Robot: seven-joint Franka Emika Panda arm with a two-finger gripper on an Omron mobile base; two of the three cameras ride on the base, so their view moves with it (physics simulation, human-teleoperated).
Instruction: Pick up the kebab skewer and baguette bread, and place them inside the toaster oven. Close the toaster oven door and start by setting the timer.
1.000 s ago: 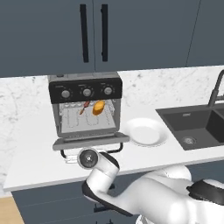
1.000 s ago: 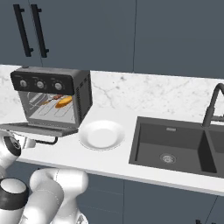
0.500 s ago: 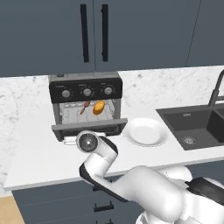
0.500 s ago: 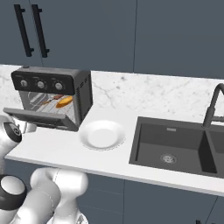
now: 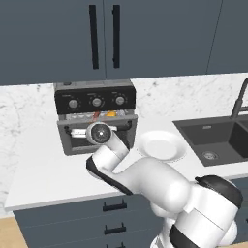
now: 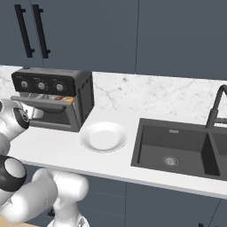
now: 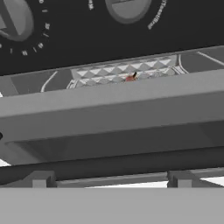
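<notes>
Door (image 5: pixel 99 137) has swung up to nearly shut since a second ago; gripper jaws wide, holding nothing. Closing step: push it flush, then turn the timer.

The nearly shut toaster oven door (image 5: pixel 97 138) hides most of the baguette bread (image 5: pixel 111 115) and kebab skewer (image 7: pixel 131 78).
</notes>
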